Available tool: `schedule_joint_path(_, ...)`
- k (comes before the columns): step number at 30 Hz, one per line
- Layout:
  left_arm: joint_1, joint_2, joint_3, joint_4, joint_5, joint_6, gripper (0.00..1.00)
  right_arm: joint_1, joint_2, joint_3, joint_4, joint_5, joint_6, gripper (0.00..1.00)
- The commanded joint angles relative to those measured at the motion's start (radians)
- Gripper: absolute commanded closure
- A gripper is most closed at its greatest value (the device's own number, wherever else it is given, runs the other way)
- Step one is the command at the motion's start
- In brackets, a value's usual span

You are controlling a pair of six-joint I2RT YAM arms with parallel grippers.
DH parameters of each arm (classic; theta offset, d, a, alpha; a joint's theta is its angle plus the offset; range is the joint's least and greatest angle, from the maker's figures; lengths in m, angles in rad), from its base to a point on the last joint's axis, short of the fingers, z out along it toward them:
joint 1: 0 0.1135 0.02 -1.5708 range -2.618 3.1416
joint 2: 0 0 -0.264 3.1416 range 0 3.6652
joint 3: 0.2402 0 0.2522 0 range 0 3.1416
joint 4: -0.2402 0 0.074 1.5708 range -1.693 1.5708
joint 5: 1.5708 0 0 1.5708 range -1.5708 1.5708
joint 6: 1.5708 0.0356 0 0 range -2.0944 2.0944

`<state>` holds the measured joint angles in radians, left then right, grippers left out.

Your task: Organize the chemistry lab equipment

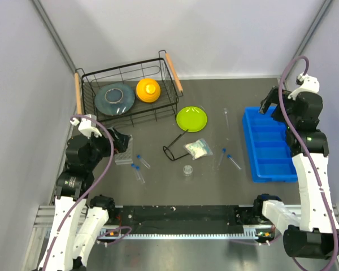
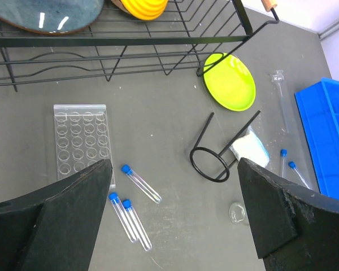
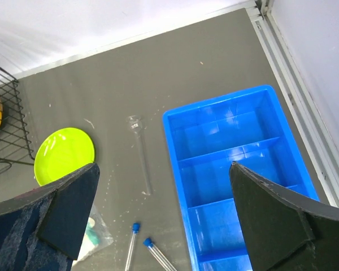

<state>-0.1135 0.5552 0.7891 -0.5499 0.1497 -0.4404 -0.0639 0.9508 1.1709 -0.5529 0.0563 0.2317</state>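
Left wrist view alone resolves tube rack (image 2: 81, 141) wells.

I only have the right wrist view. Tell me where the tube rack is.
Observer: The clear tube rack lies flat on the table in front of the wire basket, on the left arm's side.
Operator: Count the tubes by it.
Observer: Three blue-capped test tubes lie on the table to its right. The rack's holes look empty.
Operator: Now find the wire stand.
Observer: The black wire stand lies mid-table, between the rack and the crinkly packet.
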Motion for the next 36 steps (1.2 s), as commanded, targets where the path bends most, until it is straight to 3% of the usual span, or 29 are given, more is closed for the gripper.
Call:
schedule_joint_path(1,0.005,0.020,0.036,0.021,0.071,0.000,0.01,0.012,-0.010,-0.004,0.066,-0.084,-0.063,0.01)
schedule_joint_path(2,0.005,0.029,0.036,0.019,0.082,0.006,0.01,0.047,-0.012,-0.014,0.070,-0.095,-0.151,0.01)
schedule_joint_path(4,0.005,0.069,0.039,0.025,0.117,0.006,0.01,0.082,-0.009,-0.030,0.067,-0.317,-0.312,0.01)
schedule_joint_path(5,0.005,0.086,0.042,0.025,0.131,0.006,0.01,0.091,0.002,-0.039,-0.002,-0.446,-0.504,0.01)
schedule_joint_path(6,0.005,0.103,0.051,0.025,0.160,0.006,0.01,0.117,0.008,-0.040,-0.040,-0.637,-0.576,0.01)
schedule_joint_path(9,0.003,0.167,0.056,0.025,0.182,-0.001,0.01,0.197,0.026,-0.074,-0.073,-0.699,-0.632,0.01)
schedule_joint_path(13,0.003,0.235,0.044,0.027,0.206,-0.004,0.01,0.207,0.086,-0.129,-0.058,-0.866,-0.618,0.01)
schedule_joint_path(25,-0.024,0.301,-0.011,-0.038,0.143,-0.040,0.04,0.210,0.184,-0.264,0.117,-0.938,-0.555,0.01)
schedule_joint_path(36,-0.319,0.500,0.061,-0.056,-0.140,-0.116,0.04,0.210,0.151,-0.326,0.159,-0.897,-0.560,0.01)
